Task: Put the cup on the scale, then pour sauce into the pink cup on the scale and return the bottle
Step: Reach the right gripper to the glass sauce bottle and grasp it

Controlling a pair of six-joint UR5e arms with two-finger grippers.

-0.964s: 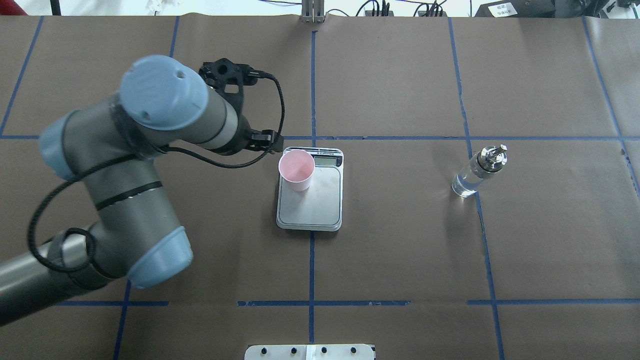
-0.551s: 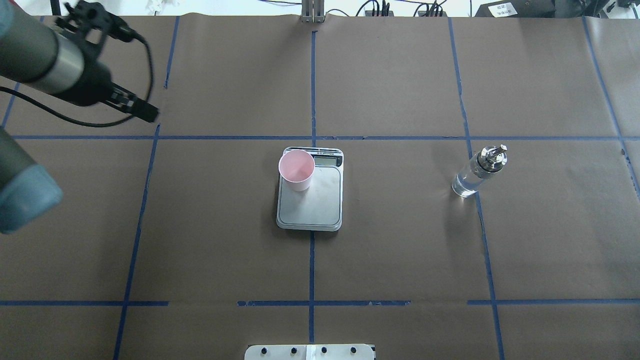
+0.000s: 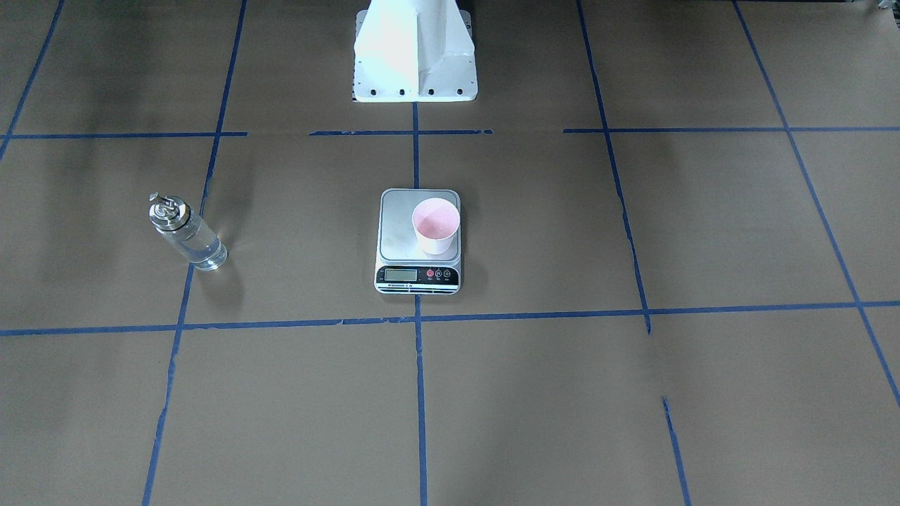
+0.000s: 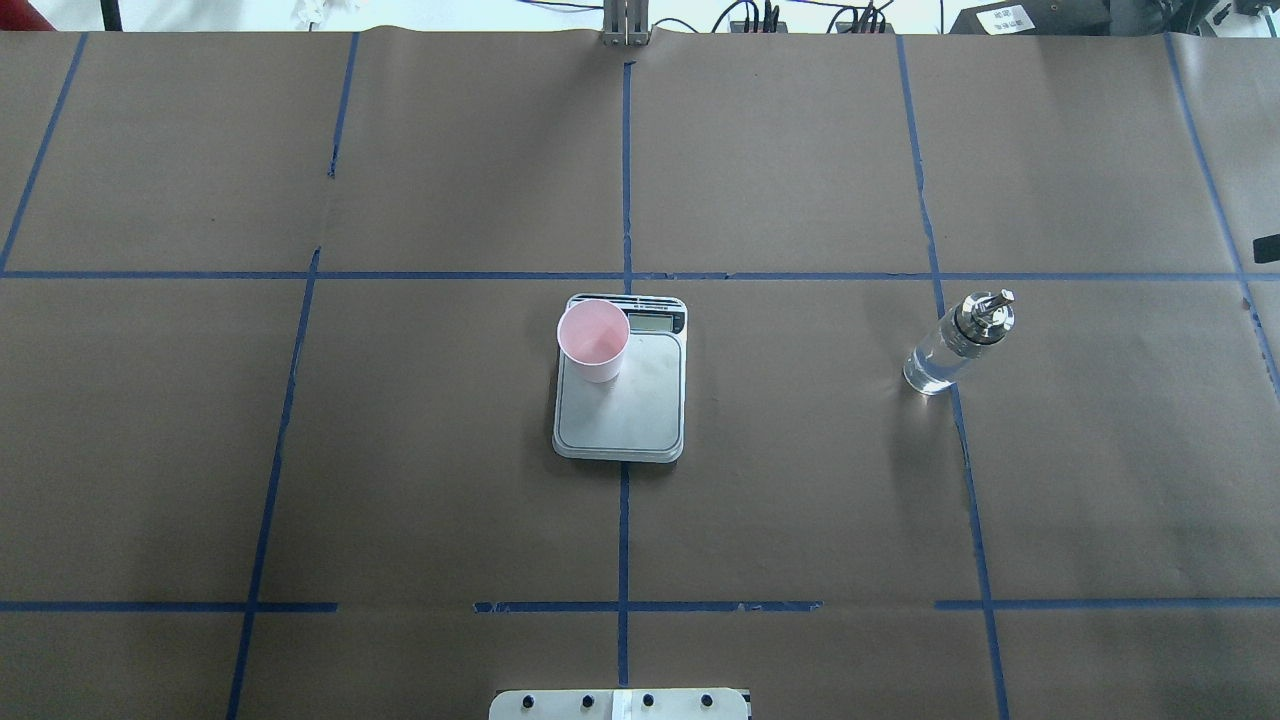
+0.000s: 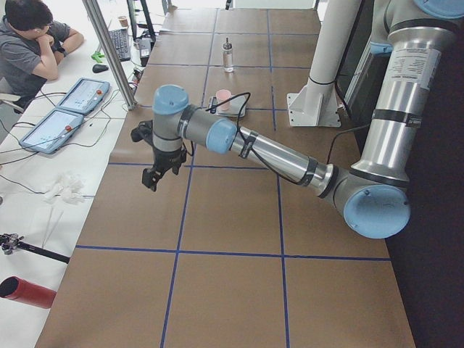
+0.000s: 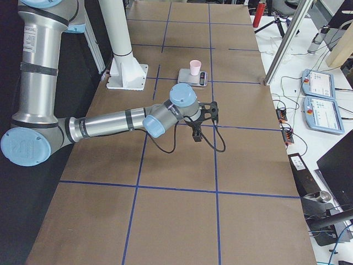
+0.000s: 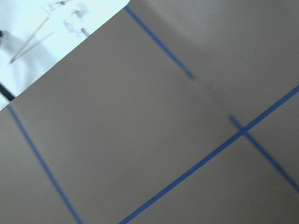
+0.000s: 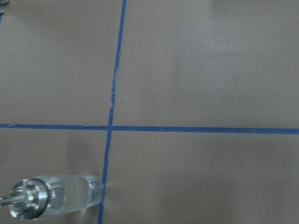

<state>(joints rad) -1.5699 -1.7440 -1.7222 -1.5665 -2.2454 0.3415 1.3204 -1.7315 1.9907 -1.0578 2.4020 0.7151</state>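
Note:
The pink cup (image 4: 594, 340) stands upright on the silver scale (image 4: 630, 410), at the platform's corner next to the display, and nothing holds it. It also shows in the front view as cup (image 3: 436, 226) on scale (image 3: 401, 225). The clear glass bottle (image 4: 958, 345) with its silver pourer stands alone to the right, clear sauce inside; the right wrist view catches the bottle (image 8: 56, 203) at the lower left. The left gripper (image 5: 156, 174) hangs over the table's left end, far from the scale. The right gripper (image 6: 197, 135) hovers short of the bottle. For both grippers, I cannot tell whether they are open or shut.
The white robot pedestal (image 3: 415, 56) stands behind the scale. Blue tape lines grid the brown table cover. A person (image 5: 32, 43) sits at a side desk with tablets (image 5: 69, 119) beyond the long edge opposite the pedestal. A metal post (image 5: 109, 51) rises near that edge.
The left arm has swung away from the cup to the left and left the overhead view. The cup stays on the scale. The bottle has not moved.

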